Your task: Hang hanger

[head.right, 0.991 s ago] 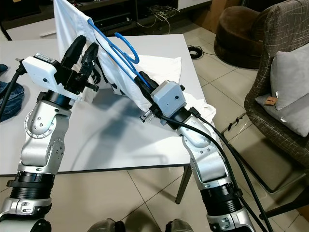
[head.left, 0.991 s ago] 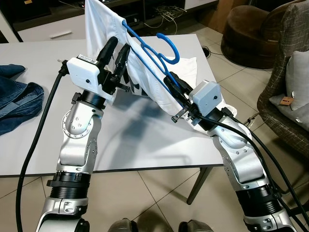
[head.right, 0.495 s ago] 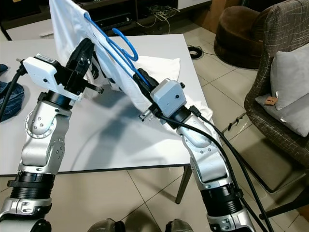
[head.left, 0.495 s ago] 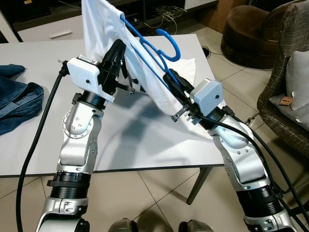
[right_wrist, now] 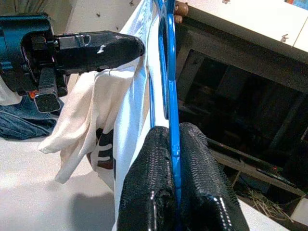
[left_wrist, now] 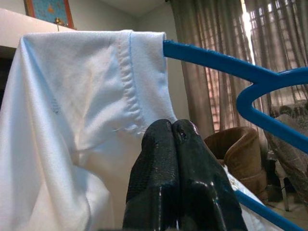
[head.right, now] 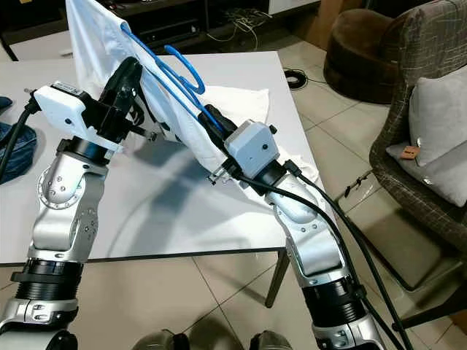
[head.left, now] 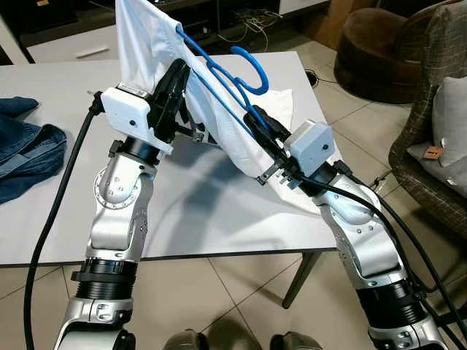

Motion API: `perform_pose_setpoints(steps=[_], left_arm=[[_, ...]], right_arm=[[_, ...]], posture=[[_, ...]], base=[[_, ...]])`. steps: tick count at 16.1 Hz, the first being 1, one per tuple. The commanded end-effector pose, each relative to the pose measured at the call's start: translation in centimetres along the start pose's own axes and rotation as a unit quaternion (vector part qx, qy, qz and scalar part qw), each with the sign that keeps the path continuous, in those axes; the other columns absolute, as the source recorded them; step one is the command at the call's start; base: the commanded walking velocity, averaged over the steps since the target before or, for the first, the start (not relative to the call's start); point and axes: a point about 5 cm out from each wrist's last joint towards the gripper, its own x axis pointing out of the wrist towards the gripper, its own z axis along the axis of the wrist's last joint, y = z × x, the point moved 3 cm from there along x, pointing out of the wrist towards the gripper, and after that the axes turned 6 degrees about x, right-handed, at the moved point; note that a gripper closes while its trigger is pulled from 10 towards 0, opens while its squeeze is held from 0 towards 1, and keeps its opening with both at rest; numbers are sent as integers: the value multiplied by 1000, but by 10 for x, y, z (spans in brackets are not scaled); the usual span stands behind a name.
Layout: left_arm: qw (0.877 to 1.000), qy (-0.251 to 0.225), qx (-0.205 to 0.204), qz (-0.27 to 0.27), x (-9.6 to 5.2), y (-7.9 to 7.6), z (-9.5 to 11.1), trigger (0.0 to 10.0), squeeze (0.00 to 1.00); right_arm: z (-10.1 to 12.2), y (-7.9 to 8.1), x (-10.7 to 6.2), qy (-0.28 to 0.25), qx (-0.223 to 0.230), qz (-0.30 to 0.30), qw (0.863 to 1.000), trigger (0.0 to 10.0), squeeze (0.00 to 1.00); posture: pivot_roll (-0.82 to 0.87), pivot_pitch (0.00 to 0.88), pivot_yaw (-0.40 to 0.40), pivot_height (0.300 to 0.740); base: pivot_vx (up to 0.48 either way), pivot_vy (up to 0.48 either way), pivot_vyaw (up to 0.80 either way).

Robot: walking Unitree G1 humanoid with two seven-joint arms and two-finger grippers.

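Note:
A blue plastic hanger [head.left: 246,68] is held above the white table [head.left: 211,211], one arm of it inside a white shirt [head.left: 143,38] that drapes down to the tabletop. My right gripper [right_wrist: 169,131] is shut on the hanger's other arm, below the hook [head.left: 257,118]. To the left, my left gripper [left_wrist: 172,126] is raised beside the shirt and shut on a fold of its fabric near a stitched hem [head.left: 179,71]. The hanger's far tip pokes into the shirt's top corner.
Blue jeans [head.left: 29,149] lie at the table's left end. A brown armchair [head.left: 376,51] and a woven chair with a grey cushion [head.left: 446,117] stand to the right on the tiled floor. A low cabinet with cables sits beyond the table.
My left gripper's fingers, spread a second ago, have closed on the shirt fabric. The hanger and shirt have shifted slightly to the left and up.

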Motion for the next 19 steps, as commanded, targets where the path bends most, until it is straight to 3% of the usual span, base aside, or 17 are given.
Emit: perform_pose_setpoints(steps=[1, 8, 9, 10, 11, 17, 19], left_arm=[[1000, -10, 7, -10, 2, -3, 4, 0, 0], [1000, -1, 14, -1, -1, -6, 0, 0, 0], [1000, 4, 16, 8, -2, -4, -1, 5294, 161], [999, 12, 21, 23, -3, -2, -4, 10000, 251], [999, 14, 18, 34, -6, 0, -5, 10000, 1000], [998, 13, -5, 54, -9, -3, -4, 10000, 1000], [997, 32, -32, 70, -6, -4, -9, 10000, 1000]], right_arm=[[12, 3, 5, -24, -14, 7, 1000, 10000, 0], [7, 1, 5, -15, -22, -5, 1000, 10000, 0], [6, 1, 4, -14, -22, -6, 1000, 10000, 0], [4, 0, 4, -10, -24, -8, 1000, 10000, 0], [2, -1, 4, -6, -26, -12, 1000, 10000, 0], [0, -2, 5, 1, -30, -14, 999, 10000, 0], [0, 0, 5, 0, -33, -9, 999, 10000, 0]], posture=[[-76, 54, 52, 740], [-71, 53, 52, 740], [-70, 51, 52, 740], [-70, 51, 52, 740], [-66, 49, 51, 740], [-60, 47, 46, 740], [-64, 47, 47, 740]], base=[[0, 0, 0], [0, 0, 0], [0, 0, 0], [0, 0, 0], [0, 0, 0], [0, 0, 0], [0, 0, 0]])
